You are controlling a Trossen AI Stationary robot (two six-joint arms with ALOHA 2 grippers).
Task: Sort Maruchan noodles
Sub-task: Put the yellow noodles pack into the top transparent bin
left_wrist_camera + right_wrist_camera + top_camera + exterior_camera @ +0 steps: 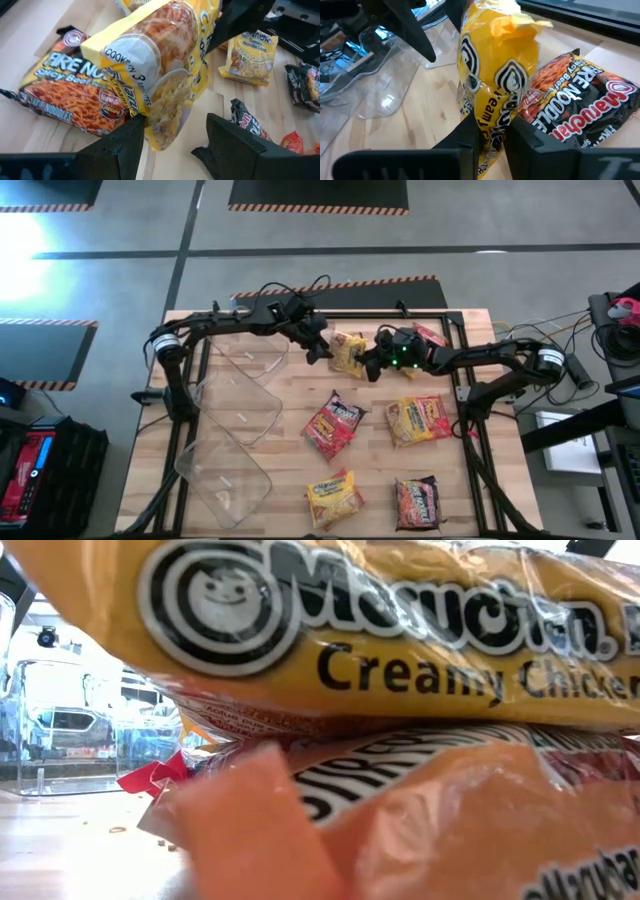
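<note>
A yellow Maruchan packet (348, 352) is held up on edge between my two grippers at the table's far middle. My right gripper (495, 127) is shut on one end of it. My left gripper (174, 120) stands open around the packet's other end (165, 115). A dark and red Fire Noodles packet (75, 95) lies flat on the wood beside it. More packets lie flat nearer the front: a red one (333, 425), a yellow and red one (418, 420), a yellow one (335, 498) and a dark one (417, 502). My right gripper pinches the yellow packet's end (490, 117) between its two fingers, coming in nearly level from the table's right. The packet stands on edge beyond the fingers, crumpled at its far end. My left gripper's one finger (131, 135) lies right against the packet's edge; whether it touches, I cannot tell.
Three clear plastic bins (240, 380) (225, 465) lie on the table's left side. A red packet (430, 335) lies at the far right behind my right arm. In the low view, packets (400, 630) fill the picture close to the camera.
</note>
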